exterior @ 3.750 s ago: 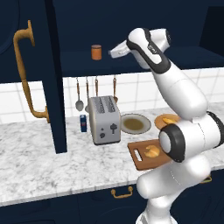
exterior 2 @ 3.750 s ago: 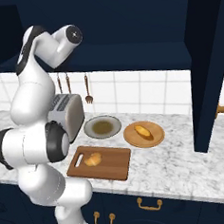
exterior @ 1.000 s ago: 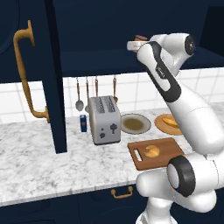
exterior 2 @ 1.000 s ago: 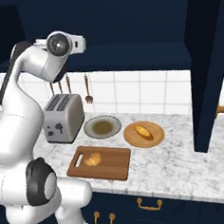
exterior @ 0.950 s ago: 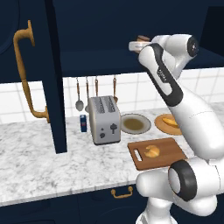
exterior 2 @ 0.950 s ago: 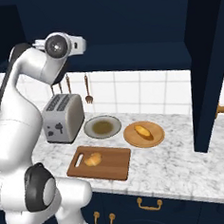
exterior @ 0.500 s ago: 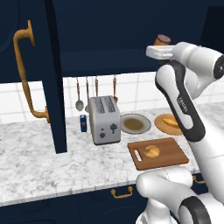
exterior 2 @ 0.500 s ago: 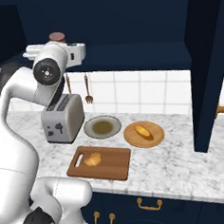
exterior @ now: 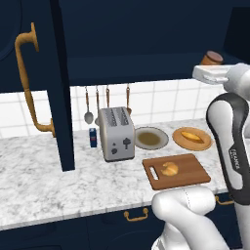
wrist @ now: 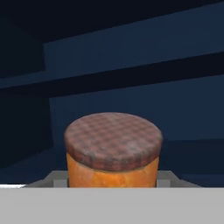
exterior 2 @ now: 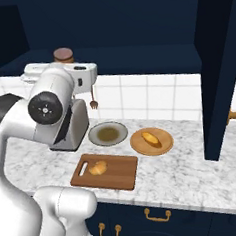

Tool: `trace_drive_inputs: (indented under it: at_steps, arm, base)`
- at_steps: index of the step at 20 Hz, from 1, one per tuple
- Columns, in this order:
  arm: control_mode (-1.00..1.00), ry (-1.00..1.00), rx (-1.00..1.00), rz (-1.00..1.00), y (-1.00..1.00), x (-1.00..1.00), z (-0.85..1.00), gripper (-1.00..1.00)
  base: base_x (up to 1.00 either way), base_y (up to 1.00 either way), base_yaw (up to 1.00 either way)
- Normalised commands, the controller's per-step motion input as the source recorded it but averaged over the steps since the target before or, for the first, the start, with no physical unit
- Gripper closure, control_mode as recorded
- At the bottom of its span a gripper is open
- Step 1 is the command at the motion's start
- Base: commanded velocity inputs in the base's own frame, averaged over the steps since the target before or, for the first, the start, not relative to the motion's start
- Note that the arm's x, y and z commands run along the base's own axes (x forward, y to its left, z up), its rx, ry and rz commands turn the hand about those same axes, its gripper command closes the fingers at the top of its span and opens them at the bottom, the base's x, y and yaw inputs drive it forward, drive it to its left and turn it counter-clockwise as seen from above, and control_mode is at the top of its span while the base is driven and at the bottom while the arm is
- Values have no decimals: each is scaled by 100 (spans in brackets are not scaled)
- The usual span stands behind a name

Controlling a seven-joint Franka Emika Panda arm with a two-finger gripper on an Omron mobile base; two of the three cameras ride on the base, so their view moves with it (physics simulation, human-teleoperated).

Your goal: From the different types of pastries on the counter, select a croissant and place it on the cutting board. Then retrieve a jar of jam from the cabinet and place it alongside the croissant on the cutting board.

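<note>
The hand (exterior: 211, 68) is pinching the jar of jam (wrist: 112, 151), carrying it high in front of the open cabinet (exterior: 146, 44), above the counter (exterior: 44, 171). The croissant (exterior: 170, 169) is lying on the cutting board (exterior: 193, 171). An oval roll (exterior 2: 151, 138) is sitting on the orange plate (exterior 2: 165, 145) beside a grey dish (exterior 2: 107, 134).

The croissant (exterior: 170, 169) lies on the cutting board (exterior: 188, 177), near the front edge of the counter (exterior: 44, 176). Behind the board sit two plates side by side (the right plate (exterior: 193, 138) carries the bread roll (exterior: 190, 136)), with the toaster (exterior: 116, 133) to their left and a can (exterior: 93, 137) left of that. The jar of jam (exterior 2: 63, 55) sits in the hand (exterior 2: 65, 64), high above the counter, before the cabinet (exterior: 146, 39).
</note>
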Motion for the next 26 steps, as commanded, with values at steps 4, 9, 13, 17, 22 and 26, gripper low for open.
trace_drive_inputs:
  at_steps: [4, 9, 13, 17, 22, 26]
  arm:
    - [-100, 15, 0, 0, -36, -98, -23, 100]
    - [-100, 6, 0, 1, -38, -94, -44, 100]
    - [-100, 0, 0, 2, -17, -90, -55, 100]
    - [-100, -3, 0, 11, 0, -35, -89, 100]
    - [-100, 0, 0, 29, 0, 0, -88, 100]
    - [-100, -13, 0, 23, 1, 0, -100, 100]
  base:
    - [0, 0, 0]
    - [0, 0, 0]
    - [0, 0, 0]
    - [0, 0, 0]
    - [0, 0, 0]
    - [0, 0, 0]
